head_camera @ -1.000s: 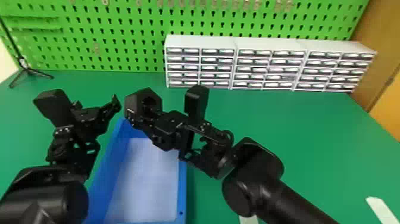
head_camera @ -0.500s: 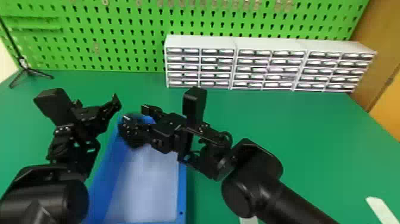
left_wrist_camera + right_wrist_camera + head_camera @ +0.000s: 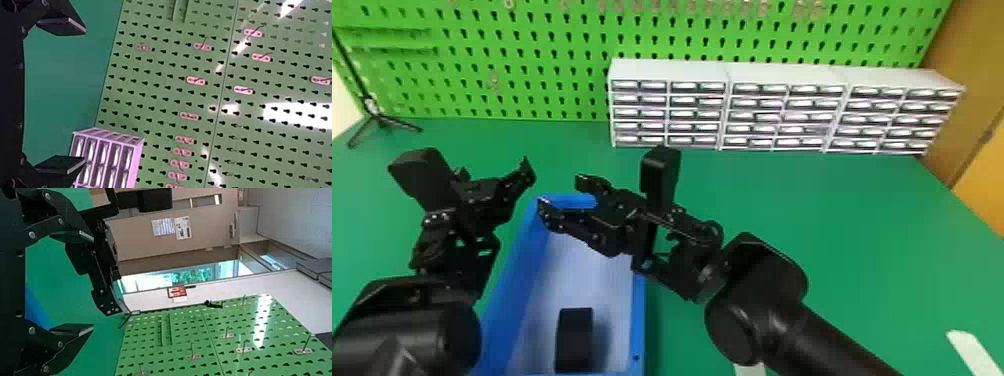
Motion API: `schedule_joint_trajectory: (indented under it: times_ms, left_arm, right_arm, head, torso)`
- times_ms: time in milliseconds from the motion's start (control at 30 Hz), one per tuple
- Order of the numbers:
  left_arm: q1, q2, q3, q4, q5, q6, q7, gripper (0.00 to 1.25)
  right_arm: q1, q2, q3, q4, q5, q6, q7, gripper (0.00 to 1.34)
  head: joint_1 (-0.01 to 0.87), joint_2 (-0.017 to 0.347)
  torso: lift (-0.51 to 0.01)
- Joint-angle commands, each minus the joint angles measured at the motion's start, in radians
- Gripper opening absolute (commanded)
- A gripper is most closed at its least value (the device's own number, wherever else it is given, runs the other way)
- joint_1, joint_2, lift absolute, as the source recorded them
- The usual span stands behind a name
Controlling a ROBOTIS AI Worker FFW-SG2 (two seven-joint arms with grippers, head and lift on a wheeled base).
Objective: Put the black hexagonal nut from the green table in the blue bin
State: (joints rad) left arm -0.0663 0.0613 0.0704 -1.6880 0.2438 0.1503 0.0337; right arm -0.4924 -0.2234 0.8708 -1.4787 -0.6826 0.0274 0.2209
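Right tool (image 3: 560, 192), black, two-fingered: wide open, nothing in it, above the far end of the blue rectangular plastic bin (image 3: 639, 325). Left tool (image 3: 494, 169) also wide open and empty, beside the bin's far left corner. Black hexagonal nut (image 3: 574, 340) is inside the bin, by its near edge. White drawer cabinets (image 3: 782, 72) line the green worktop's (image 3: 857, 225) far edge.

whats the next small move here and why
Probably lift the right gripper up and back: its fingers are apart with nothing between them, and the black nut already lies inside the blue bin.
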Motion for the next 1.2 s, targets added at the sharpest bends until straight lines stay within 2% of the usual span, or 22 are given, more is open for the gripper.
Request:
schedule_joint_trajectory:
  times_ms: [0, 200, 600, 967, 1167]
  left_arm:
    - [0.0, 0.0, -0.001, 0.001, 0.0, 0.0, 0.0, 1.12]
    - [0.002, 0.0, 0.0, -0.001, 0.0, 0.0, 0.0, 1.12]
    - [0.013, 0.0, 0.005, -0.001, 0.0, 0.0, 0.0, 1.12]
    - [0.014, 0.0, 0.006, -0.001, 0.002, 0.0, 0.0, 1.12]
    - [0.016, 0.0, 0.006, -0.002, 0.002, 0.0, 0.0, 1.12]
  right_arm:
    - [0.003, -0.001, -0.007, 0.0, 0.0, 0.006, 0.0, 0.84]
    - [0.025, 0.004, -0.056, 0.0, 0.015, 0.029, 0.0, 0.84]
    - [0.103, 0.012, -0.234, -0.008, 0.156, 0.058, 0.0, 0.86]
    - [0.202, 0.021, -0.446, -0.054, 0.279, 0.103, 0.0, 0.89]
    - [0.261, 0.039, -0.57, -0.081, 0.337, 0.131, 0.0, 0.89]
  head:
    - [0.692, 0.008]
    - [0.692, 0.008]
    - [0.692, 0.008]
    - [0.692, 0.008]
    - [0.692, 0.008]
  torso:
    - [-0.097]
    - [-0.097]
    - [-0.097]
    - [-0.097]
    - [-0.097]
